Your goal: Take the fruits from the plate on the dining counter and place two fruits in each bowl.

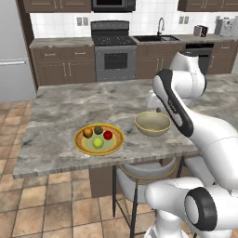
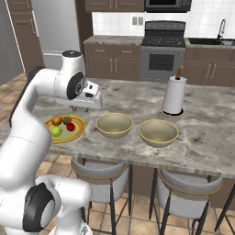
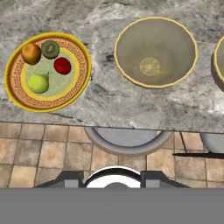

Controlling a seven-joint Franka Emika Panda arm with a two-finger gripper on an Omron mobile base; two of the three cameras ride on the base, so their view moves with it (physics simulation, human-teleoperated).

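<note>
Since the four fruits (image 3: 46,65) on the plate (image 3: 19,98) look small, firm and roll-prone, I'd pinch each across its middle; the gripper (image 2: 87,98) hovers open, empty.

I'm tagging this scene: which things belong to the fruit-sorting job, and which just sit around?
Job: orange fruit, dark brownish-green fruit, red fruit, yellow-green fruit, orange-rimmed plate, two tan bowls, marbled dining counter.
Around: white paper-towel roll, grey stools.

Arm bent, gripper (image 2: 87,108) raised (jaws open, empty), facing down
</note>
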